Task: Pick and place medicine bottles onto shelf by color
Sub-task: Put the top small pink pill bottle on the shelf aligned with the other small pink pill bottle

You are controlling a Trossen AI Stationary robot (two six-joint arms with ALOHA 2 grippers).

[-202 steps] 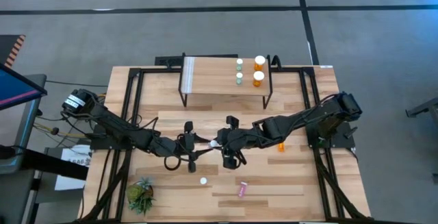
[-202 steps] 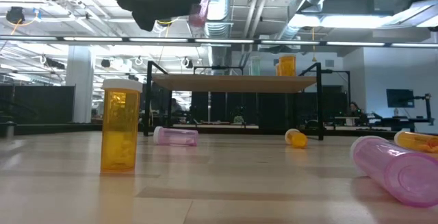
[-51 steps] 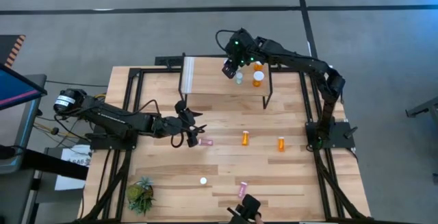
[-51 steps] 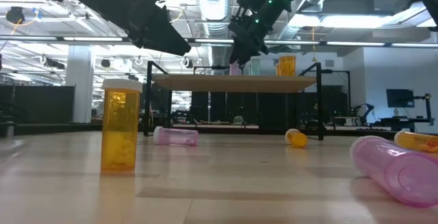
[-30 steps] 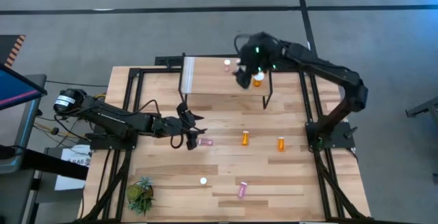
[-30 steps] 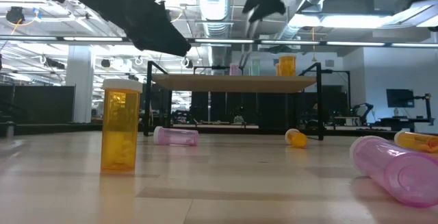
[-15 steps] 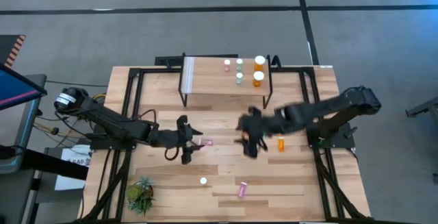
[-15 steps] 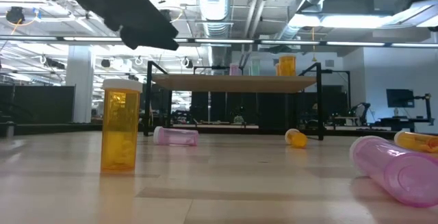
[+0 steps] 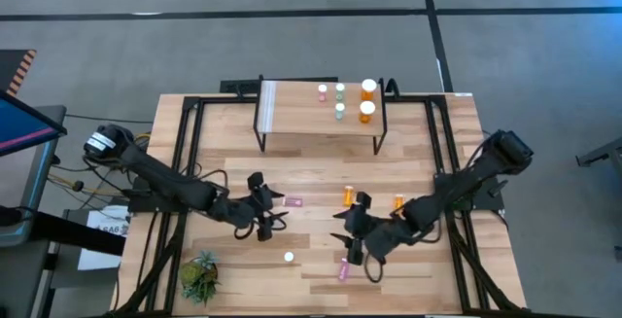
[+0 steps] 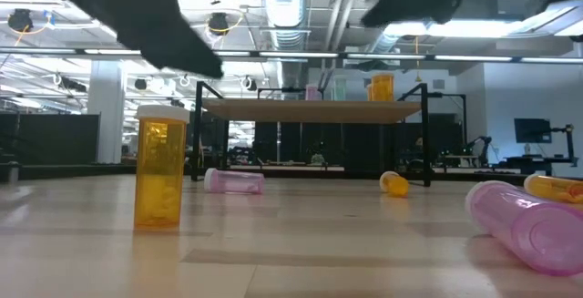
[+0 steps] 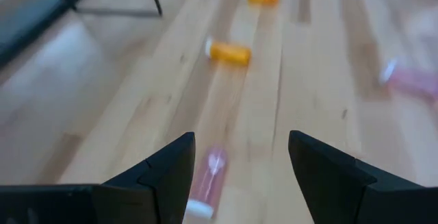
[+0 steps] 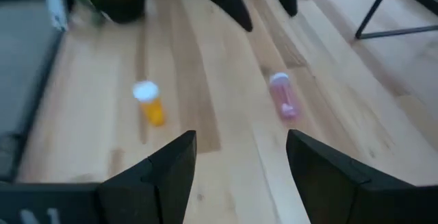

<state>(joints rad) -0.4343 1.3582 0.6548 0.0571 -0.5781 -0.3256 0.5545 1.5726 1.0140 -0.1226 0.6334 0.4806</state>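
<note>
High view looks down on a pale, planked wooden worktop [image 9: 233, 162]; at twelve o'clock stands the shelf [image 9: 301, 109], a light board on thin black legs, carrying five upright white-capped medicine bottles [image 9: 340, 99]: pink, two teal, two orange. Cylindrical translucent bottles lie scattered mid-worktop. At seven o'clock, the left tool [image 9: 264, 223] hovers with fingers spread beside a lying pink bottle [image 9: 293, 202]. At five o'clock, the right tool [image 9: 356, 252] hovers, fingers apart and empty, above another pink bottle [image 9: 343, 271].

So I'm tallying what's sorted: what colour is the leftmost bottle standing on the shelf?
Pink, with a white cap; the high view shows it best, on the shelf.
</note>
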